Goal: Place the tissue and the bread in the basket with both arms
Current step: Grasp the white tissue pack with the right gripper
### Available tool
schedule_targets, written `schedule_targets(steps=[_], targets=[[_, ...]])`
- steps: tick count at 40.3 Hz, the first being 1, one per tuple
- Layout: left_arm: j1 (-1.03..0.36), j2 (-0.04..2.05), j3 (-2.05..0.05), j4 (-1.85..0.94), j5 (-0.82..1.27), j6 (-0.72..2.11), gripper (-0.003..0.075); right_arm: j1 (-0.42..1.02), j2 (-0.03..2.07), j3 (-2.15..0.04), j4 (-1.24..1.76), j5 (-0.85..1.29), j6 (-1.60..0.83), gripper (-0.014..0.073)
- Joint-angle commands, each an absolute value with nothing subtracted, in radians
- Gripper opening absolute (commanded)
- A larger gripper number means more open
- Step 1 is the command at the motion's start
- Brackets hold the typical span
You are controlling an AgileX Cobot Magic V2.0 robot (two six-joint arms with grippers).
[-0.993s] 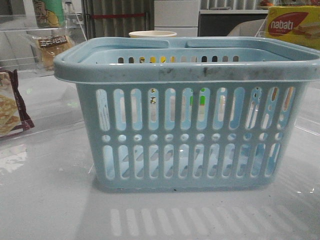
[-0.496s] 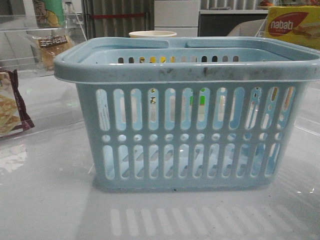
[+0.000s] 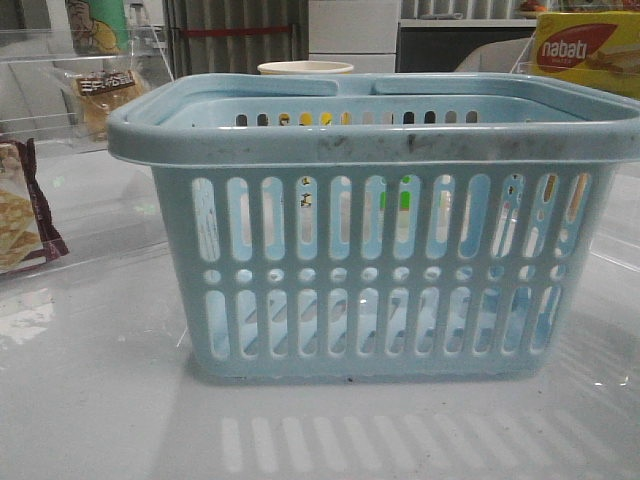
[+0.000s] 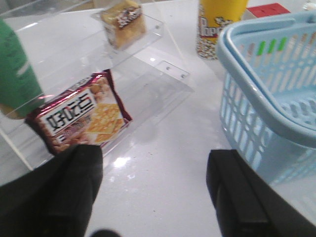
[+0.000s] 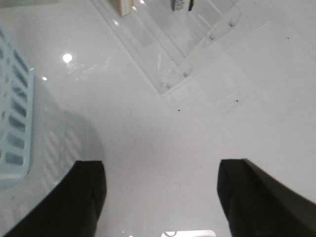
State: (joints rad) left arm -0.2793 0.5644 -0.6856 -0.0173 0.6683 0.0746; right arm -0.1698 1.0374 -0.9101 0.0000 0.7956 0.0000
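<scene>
The pale blue basket [image 3: 375, 230] stands in the middle of the table and fills the front view. It also shows in the left wrist view [image 4: 271, 89], and its corner shows in the right wrist view [image 5: 15, 128]. The bread [image 3: 100, 95], in a clear wrapper with a dark label, lies on a clear acrylic shelf at the back left, and the left wrist view shows it too [image 4: 126, 22]. The tissue is not clearly in view. A small dark item [image 5: 181, 5] sits on the acrylic stand, cut off by the frame edge. My left gripper [image 4: 155, 163] is open and empty over bare table between basket and shelf. My right gripper [image 5: 160, 168] is open and empty beside the basket.
A maroon-edged cracker packet [image 4: 81, 116] lies under the left acrylic shelf [image 4: 163, 64]. A popcorn cup [image 4: 217, 27] stands behind the basket. A green container [image 4: 15, 74] is at the left. The yellow nabati box [image 3: 585, 50] is at the back right. An acrylic stand [image 5: 173, 44] is on the right.
Nothing has moved in the front view. Only the faint shadows seen through the basket's lower slots have shifted a little.
</scene>
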Motion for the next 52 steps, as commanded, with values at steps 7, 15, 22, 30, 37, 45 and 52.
schedule_targets(steps=[7,15,22,30,37,45,52], targets=[[-0.413,0.619,-0.714,0.0,0.576,0.081,0.0508,-0.207,1.287,-1.148,0.033,0.698,-0.007,0.058],[-0.423,0.62,-0.712,0.0,0.578,0.081,0.0508,-0.206,1.508,-1.333,0.052,0.698,-0.017,0.058],[-0.423,0.62,-0.712,0.0,0.578,0.081,0.0508,-0.206,1.67,-1.475,0.052,0.694,-0.017,0.058],[-0.423,0.62,-0.712,0.0,0.578,0.081,0.0508,-0.206,1.801,-1.581,0.043,0.672,-0.027,0.0538],[-0.423,0.62,-0.712,0.0,0.578,0.081,0.0508,-0.206,1.845,-1.6,0.026,0.621,-0.027,0.0435],[-0.423,0.62,-0.712,0.0,0.578,0.081,0.0508,-0.206,1.85,-1.606,0.026,0.594,-0.027,0.026],[-0.423,0.62,-0.712,0.0,0.578,0.081,0.0508,-0.2,1.808,-1.639,0.027,0.652,-0.027,0.0213]])
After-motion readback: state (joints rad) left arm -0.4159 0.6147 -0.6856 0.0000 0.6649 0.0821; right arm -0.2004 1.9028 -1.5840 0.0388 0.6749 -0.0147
